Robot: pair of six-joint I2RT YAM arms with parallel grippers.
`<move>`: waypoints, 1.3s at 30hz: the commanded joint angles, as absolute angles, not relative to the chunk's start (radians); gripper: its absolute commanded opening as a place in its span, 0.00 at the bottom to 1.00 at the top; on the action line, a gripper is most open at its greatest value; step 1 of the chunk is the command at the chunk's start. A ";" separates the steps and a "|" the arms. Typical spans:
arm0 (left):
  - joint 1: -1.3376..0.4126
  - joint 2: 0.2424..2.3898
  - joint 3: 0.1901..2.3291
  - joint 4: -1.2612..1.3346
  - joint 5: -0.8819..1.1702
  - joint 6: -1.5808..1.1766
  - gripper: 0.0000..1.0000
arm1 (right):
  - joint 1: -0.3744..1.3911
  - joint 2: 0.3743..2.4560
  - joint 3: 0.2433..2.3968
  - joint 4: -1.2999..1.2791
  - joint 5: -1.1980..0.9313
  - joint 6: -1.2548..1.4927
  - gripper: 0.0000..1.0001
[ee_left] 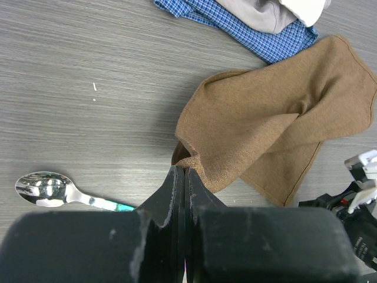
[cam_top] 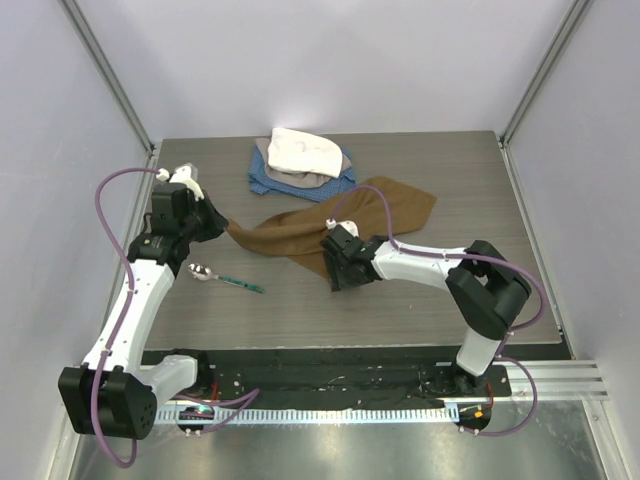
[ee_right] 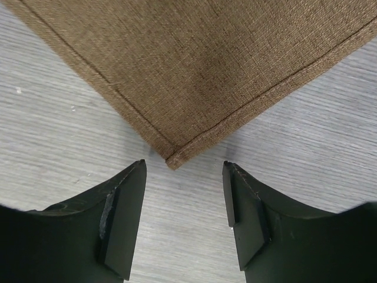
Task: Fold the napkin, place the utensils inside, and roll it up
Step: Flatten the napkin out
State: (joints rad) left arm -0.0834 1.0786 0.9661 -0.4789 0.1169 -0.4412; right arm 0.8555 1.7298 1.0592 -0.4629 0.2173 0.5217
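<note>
The tan-brown napkin (cam_top: 330, 225) lies rumpled across the middle of the table. My left gripper (cam_top: 222, 224) is shut on its left corner; in the left wrist view the cloth (ee_left: 277, 124) runs out from between the closed fingertips (ee_left: 184, 171). My right gripper (cam_top: 340, 280) is open and empty, low over the napkin's near corner. That corner (ee_right: 174, 160) lies flat just ahead of the gap between the fingers (ee_right: 126, 200). The spoon (cam_top: 222, 277), with a shiny bowl and green handle, lies on the table near my left arm. It also shows in the left wrist view (ee_left: 47, 188).
A pile of cloths, white (cam_top: 303, 150) on top of grey and blue check (cam_top: 268, 182), sits at the back middle, close behind the napkin. It also shows in the left wrist view (ee_left: 259, 35). Walls enclose the table on three sides.
</note>
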 commanded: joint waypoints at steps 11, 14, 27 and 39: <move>-0.077 1.045 0.976 -0.462 0.138 -0.437 0.00 | 0.862 1.801 1.088 -0.443 0.232 0.535 0.50; -0.077 1.048 0.979 -0.463 0.126 -0.434 0.00 | 0.864 1.813 1.068 -0.426 0.221 0.537 0.45; -0.077 1.054 0.976 -0.462 0.129 -0.434 0.00 | 0.835 1.750 1.086 -0.434 0.235 0.454 0.01; -0.077 1.074 1.055 -0.453 0.129 -0.474 0.00 | 0.635 1.349 1.173 -0.537 0.274 0.325 0.01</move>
State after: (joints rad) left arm -0.0834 1.0767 0.9737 -0.4854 0.1238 -0.4442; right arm 0.6891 1.4822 1.0966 -0.5087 0.2317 0.3962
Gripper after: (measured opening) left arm 0.012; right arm 0.036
